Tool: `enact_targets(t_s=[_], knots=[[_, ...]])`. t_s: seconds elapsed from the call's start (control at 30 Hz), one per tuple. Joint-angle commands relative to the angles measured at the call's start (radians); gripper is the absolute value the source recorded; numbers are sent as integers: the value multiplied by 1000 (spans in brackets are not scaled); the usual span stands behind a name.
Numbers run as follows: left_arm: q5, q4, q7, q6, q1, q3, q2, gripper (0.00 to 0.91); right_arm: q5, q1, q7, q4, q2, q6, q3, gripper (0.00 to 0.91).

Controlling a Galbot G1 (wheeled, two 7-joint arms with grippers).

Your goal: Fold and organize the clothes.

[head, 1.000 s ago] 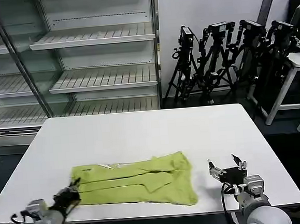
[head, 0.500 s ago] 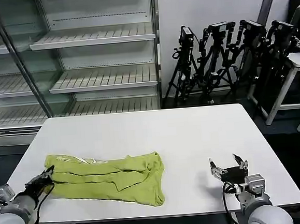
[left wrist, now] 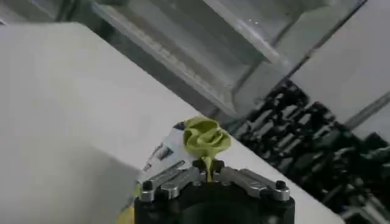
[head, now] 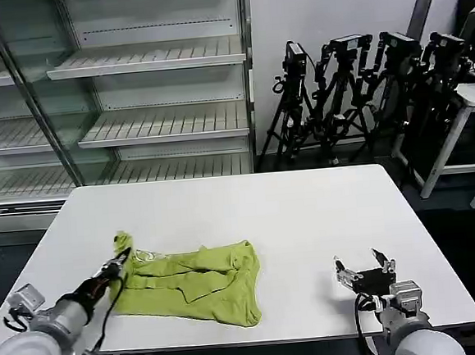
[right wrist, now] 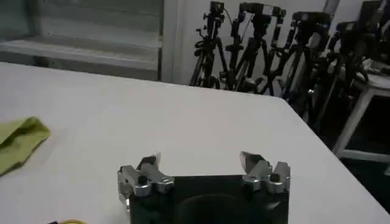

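At surface's left, left gripper [head: 122, 256] fingers pinch T-shirt [head: 198, 281] edge; carry it across evenly. Right gripper [head: 362, 268] idle, fingers wide.

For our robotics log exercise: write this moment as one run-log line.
left gripper: shut on T-shirt edge, lifted | right gripper: open, idle over table | shirt: partly folded

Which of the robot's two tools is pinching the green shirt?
The left tool, at the table's near left, is shut on a bunched end of the green shirt. The right tool sits open, well apart from it.
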Motion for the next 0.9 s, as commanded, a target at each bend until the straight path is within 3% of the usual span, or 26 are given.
enact_targets(t_s=[0.03, 0.47, 0.9], knots=[[-65, -53, -13, -9, -96, 179, -46, 40, -3, -11, -1, -2, 3, 1, 2, 907], [99, -7, -22, -10, -199, 438, -126, 40, -2, -6, -3, -14, 13, 3, 7, 907], [174, 29, -21, -10, -252, 550, -151, 40, 1, 9, -6, -31, 14, 6, 4, 907]])
